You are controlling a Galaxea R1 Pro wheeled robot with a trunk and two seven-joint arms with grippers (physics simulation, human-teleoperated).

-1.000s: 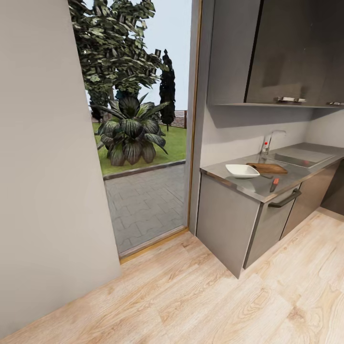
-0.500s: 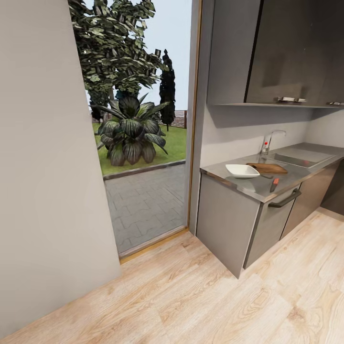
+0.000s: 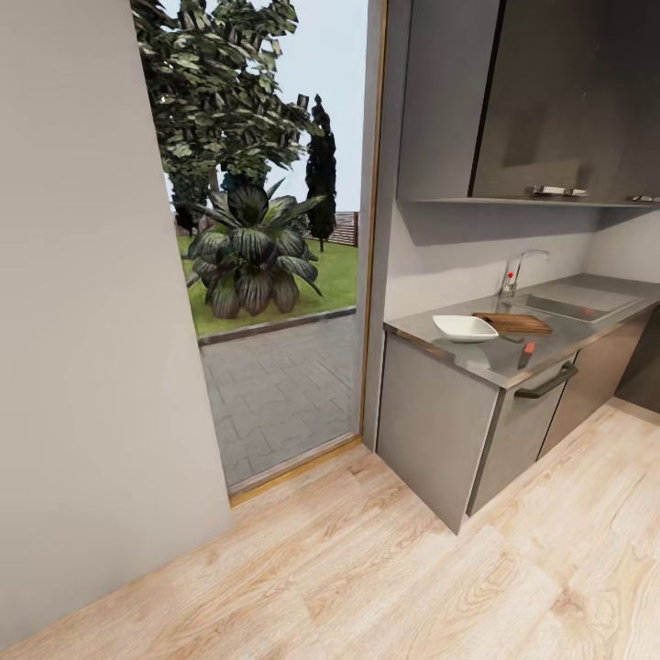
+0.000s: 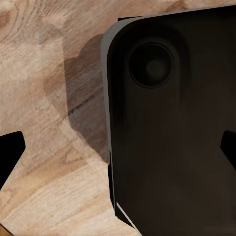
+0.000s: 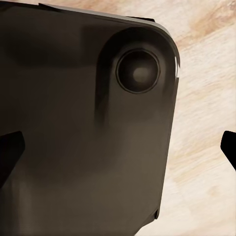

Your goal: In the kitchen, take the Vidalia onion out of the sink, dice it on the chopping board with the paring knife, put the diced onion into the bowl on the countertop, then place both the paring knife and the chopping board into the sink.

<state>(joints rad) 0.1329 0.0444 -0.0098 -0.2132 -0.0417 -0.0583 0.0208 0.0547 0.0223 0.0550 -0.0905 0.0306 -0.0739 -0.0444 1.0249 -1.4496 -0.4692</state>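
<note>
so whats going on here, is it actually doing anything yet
Nothing is being handled. The robot stands on the wooden floor some way from the countertop, beside a glass door to a garden. On the countertop sit the white bowl, the chopping board right behind it and the paring knife near the front edge. The sink and faucet lie beyond. Both wrist views look down at the robot's dark base, fingers spread wide.

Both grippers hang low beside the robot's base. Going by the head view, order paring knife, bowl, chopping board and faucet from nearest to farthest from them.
1. paring knife, at the countertop's front edge.
2. bowl, left of the knife, further in.
3. chopping board, right behind the bowl; nearly too close to call.
4. faucet, at the back wall.
</note>
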